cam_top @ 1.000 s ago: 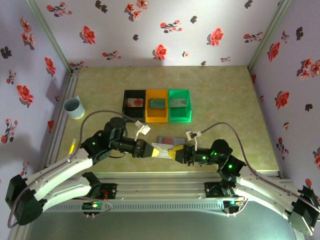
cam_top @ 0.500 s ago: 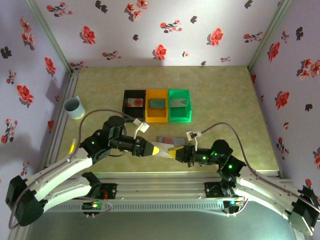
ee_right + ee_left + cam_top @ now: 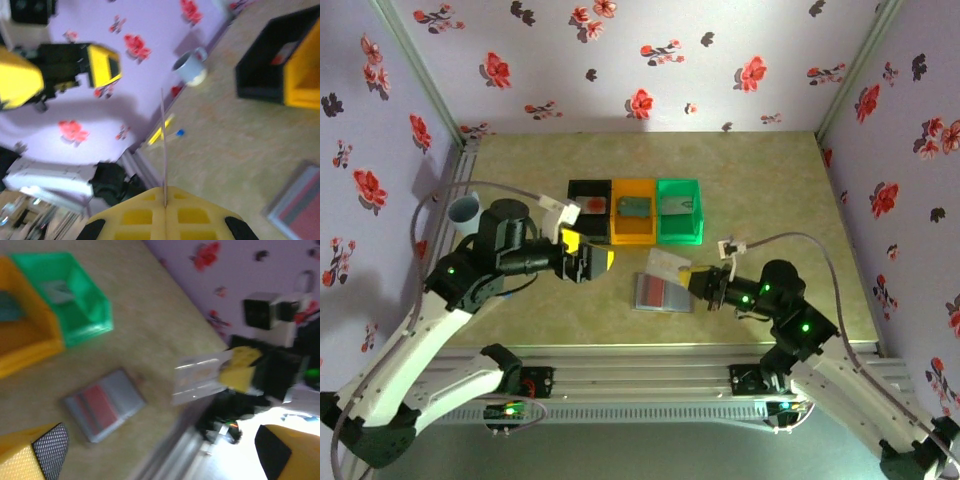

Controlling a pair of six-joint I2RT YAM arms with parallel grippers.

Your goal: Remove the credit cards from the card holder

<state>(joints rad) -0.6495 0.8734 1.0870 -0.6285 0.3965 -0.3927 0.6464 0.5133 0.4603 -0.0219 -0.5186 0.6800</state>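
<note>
The blue-grey card holder (image 3: 663,292) lies open and flat on the table with a red card in it; it also lies low in the left wrist view (image 3: 102,402). My right gripper (image 3: 687,273) is shut on a pale credit card (image 3: 665,264), just right of the holder and above it. That card stands edge-on between the yellow fingers (image 3: 163,145). My left gripper (image 3: 590,256) is open and holds nothing, left of the holder near the bins. Other credit cards lie in the black bin (image 3: 588,205), orange bin (image 3: 633,206) and green bin (image 3: 675,204).
The three bins stand in a row behind the holder: black (image 3: 572,215), orange (image 3: 633,236), green (image 3: 680,236). A pale blue cup (image 3: 463,211) stands at the far left, partly behind my left arm. Flowered walls close in three sides.
My left gripper opened, let go of the card and pulled back to the left towards the bins. My right gripper closed on the card and moved right and away from the near edge.
</note>
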